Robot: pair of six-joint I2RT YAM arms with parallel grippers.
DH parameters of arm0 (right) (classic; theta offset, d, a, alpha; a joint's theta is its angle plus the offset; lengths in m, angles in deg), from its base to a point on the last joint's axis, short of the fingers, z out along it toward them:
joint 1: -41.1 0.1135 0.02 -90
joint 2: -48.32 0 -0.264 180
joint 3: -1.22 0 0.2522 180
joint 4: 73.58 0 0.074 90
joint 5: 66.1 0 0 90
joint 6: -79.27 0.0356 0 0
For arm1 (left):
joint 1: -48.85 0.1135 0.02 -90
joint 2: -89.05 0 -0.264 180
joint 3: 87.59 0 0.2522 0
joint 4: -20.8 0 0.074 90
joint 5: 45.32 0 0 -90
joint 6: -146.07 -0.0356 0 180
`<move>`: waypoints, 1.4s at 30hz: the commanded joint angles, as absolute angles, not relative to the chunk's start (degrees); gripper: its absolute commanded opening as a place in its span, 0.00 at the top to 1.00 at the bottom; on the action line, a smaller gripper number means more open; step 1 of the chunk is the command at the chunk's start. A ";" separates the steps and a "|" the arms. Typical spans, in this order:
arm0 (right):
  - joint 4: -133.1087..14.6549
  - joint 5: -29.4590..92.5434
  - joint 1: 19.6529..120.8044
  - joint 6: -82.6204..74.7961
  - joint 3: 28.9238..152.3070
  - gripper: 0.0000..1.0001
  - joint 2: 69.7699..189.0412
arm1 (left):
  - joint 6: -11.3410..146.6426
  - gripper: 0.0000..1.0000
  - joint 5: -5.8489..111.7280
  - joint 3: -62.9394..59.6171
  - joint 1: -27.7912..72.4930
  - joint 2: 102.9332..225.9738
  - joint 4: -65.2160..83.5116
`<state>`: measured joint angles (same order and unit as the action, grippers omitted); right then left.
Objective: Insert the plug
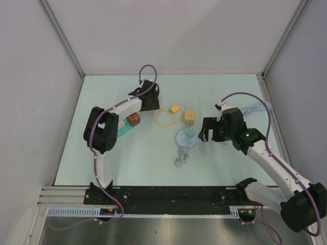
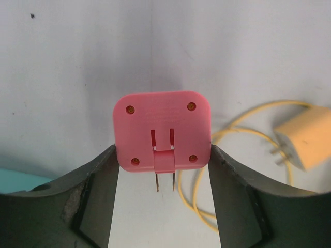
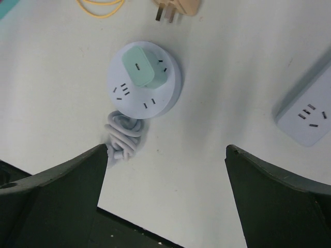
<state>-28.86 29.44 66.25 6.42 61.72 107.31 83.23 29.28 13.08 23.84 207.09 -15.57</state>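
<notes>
My left gripper point(image 2: 162, 155) is shut on a pink square plug point(image 2: 162, 129), its fingers pressed on the plug's two lower sides. The plug's two metal prongs point(image 2: 165, 181) stick out below it over the white table. In the top view the left gripper point(image 1: 148, 99) is at the far middle-left and hides the plug. My right gripper point(image 3: 166, 150) is open and empty above bare table, just right of a round pale-blue socket hub point(image 3: 150, 98) with a green plug point(image 3: 138, 67) in it. In the top view the hub point(image 1: 185, 139) lies left of the right gripper point(image 1: 208, 131).
A yellow charger point(image 1: 174, 109) with a looped yellow cable point(image 2: 232, 129) and a tan plug point(image 1: 190, 117) lie mid-table. A teal strip point(image 1: 122, 130) carries a red-brown block point(image 1: 134, 119). A white power strip point(image 3: 307, 111) lies at the right. The hub's coiled cord point(image 3: 121, 137) lies near it.
</notes>
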 commanded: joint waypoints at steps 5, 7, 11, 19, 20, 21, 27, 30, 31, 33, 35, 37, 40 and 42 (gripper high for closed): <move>-33.71 40.58 66.06 15.46 64.20 0.00 105.10 | 74.10 0.63 38.51 2.92 20.55 185.32 -2.11; -34.94 44.98 66.06 15.73 64.46 0.00 104.23 | 71.55 0.63 41.42 0.45 19.59 182.49 -0.44; -36.18 46.75 65.97 19.49 66.30 0.00 103.08 | 65.58 0.62 46.60 -7.01 17.83 174.40 4.40; -35.66 48.95 67.82 25.22 72.19 0.00 105.89 | 50.98 0.58 52.06 -13.79 10.72 163.95 4.14; -35.22 48.69 67.99 25.83 72.81 0.01 106.15 | 50.10 0.59 52.67 -15.19 9.75 163.23 4.40; -34.86 47.56 68.17 26.71 73.25 0.00 106.42 | 48.44 0.58 52.94 -15.90 8.78 162.44 4.58; -31.09 47.45 68.35 30.41 77.99 0.00 110.89 | 44.57 0.56 54.78 -21.53 1.76 156.03 8.61; -30.46 47.81 69.49 31.02 79.93 0.01 113.09 | 43.24 0.55 55.66 -23.03 -0.71 154.53 9.50; -30.99 47.89 69.75 31.46 80.28 0.01 113.19 | 43.15 0.54 55.49 -23.29 -1.07 154.35 9.94; -31.87 48.33 69.84 32.60 80.63 0.02 114.32 | 43.15 0.54 56.01 -23.38 -1.86 154.18 10.03; -32.57 49.47 69.84 33.30 81.07 0.04 115.29 | 43.15 0.53 57.07 -23.38 -2.30 153.82 10.56; -33.89 50.53 70.19 33.66 81.34 0.08 116.70 | 43.06 0.53 57.25 -23.56 -3.00 153.47 11.17; -35.21 52.55 71.07 34.10 81.78 0.17 117.84 | 43.24 0.53 57.16 -23.64 -3.27 153.21 11.44; -35.48 53.34 71.60 34.10 81.87 0.25 118.20 | 43.41 0.53 57.07 -23.64 -3.27 153.21 11.61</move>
